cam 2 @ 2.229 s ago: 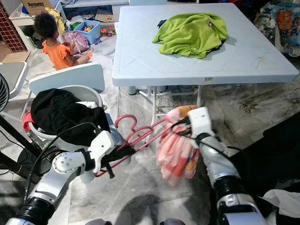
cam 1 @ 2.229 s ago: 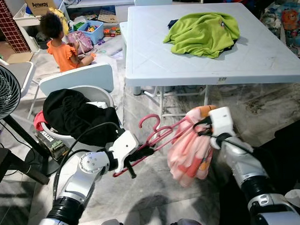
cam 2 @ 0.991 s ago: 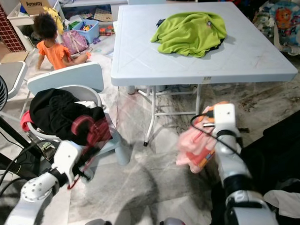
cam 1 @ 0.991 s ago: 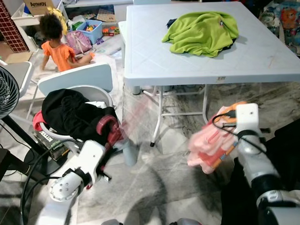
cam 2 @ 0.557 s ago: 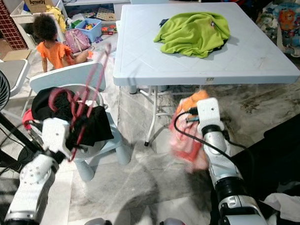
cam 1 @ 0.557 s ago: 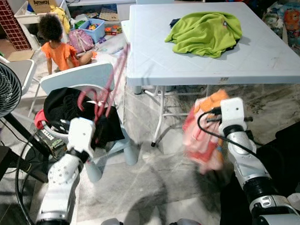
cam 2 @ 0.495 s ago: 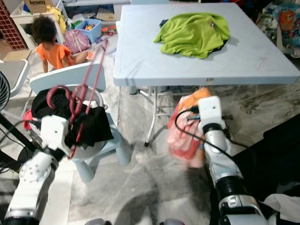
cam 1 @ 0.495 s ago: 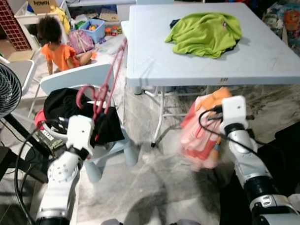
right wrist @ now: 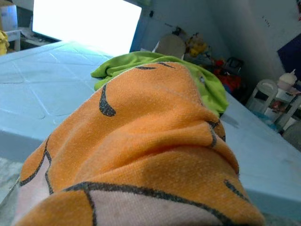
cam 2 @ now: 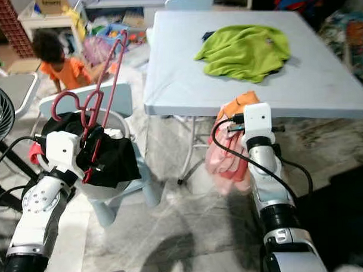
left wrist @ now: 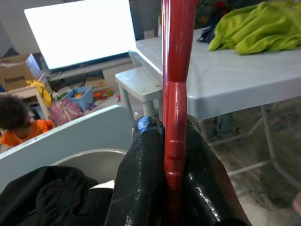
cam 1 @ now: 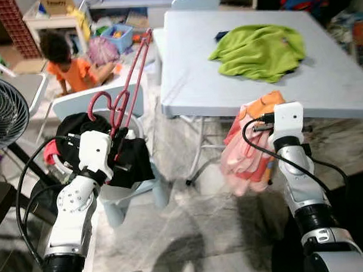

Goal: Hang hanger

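Note:
A red plastic hanger (cam 1: 133, 80) stands nearly upright at my left, hook end down beside my wrist, long bars pointing up toward the table edge. My left gripper (cam 1: 117, 151) is shut on its lower end; in the left wrist view the black fingers (left wrist: 141, 165) clamp the red bar (left wrist: 175, 94). My right gripper (cam 1: 261, 126) is held up in front of the table's near edge, with a pink and orange garment (cam 1: 245, 154) hanging from it. The cloth (right wrist: 141, 155) drapes over that gripper's fingers and hides them.
A white folding table (cam 1: 227, 80) with a green cloth (cam 1: 259, 50) stands ahead. Below my left arm a small white chair (cam 1: 73, 104) holds a tub of black clothes (cam 1: 135, 164). A fan (cam 1: 5, 115) is far left. A child (cam 1: 69, 68) sits on the floor among toys behind.
My left arm swung the hanger from low in front of me out to the left and tipped it upright. The right gripper lifted the garment higher. The camera shifted a little.

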Robot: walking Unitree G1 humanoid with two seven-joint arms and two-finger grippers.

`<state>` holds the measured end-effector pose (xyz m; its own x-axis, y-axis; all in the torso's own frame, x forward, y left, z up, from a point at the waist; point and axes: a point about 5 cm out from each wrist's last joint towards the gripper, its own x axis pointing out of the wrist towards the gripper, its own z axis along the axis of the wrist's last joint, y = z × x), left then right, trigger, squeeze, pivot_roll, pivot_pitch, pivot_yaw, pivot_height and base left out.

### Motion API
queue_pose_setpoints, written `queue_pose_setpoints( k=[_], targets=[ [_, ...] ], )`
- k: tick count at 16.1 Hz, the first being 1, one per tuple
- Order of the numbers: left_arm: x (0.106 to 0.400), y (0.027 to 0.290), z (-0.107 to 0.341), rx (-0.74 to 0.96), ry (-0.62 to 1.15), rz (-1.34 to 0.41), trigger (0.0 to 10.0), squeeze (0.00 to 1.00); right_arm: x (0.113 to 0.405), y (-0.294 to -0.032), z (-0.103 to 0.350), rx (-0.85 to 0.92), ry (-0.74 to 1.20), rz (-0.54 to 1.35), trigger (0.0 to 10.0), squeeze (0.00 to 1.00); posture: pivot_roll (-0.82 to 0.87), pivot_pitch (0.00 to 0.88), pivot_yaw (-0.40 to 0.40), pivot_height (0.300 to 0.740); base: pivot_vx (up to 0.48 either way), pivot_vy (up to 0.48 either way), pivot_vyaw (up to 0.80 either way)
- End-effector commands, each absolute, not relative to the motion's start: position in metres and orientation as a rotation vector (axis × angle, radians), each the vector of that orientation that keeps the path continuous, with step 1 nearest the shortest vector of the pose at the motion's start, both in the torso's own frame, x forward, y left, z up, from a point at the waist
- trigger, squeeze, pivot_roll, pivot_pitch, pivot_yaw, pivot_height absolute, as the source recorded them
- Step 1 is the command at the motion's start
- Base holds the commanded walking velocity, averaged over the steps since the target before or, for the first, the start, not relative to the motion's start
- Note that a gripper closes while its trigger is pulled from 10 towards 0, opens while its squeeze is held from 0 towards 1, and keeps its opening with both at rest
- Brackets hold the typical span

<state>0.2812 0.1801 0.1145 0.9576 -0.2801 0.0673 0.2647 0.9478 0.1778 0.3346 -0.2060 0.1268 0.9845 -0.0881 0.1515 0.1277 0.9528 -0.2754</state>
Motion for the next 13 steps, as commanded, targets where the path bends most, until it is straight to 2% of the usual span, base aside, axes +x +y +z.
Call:
queue_pose_setpoints(
  k=[1,5,13],
  targets=[
    [0.284,0.182,0.118,0.167,-0.108,-0.268,10.0,0.00,0.338,-0.209,0.138,-0.258,-0.163,-0.135,10.0,0.00,-0.02,0.005,-0.023,0.740,0.480,0.000,0.00],
    [0.285,0.182,0.119,0.170,-0.112,-0.271,10.0,0.00,0.338,-0.210,0.139,-0.265,-0.169,-0.143,10.0,0.00,-0.01,0.008,-0.021,0.740,0.480,0.000,-0.70],
    [0.286,0.185,0.121,0.177,-0.120,-0.219,10.0,0.00,0.350,-0.192,0.158,-0.264,-0.242,-0.047,10.0,0.00,0.00,0.015,-0.028,0.740,0.451,0.000,0.00]
  ],
)
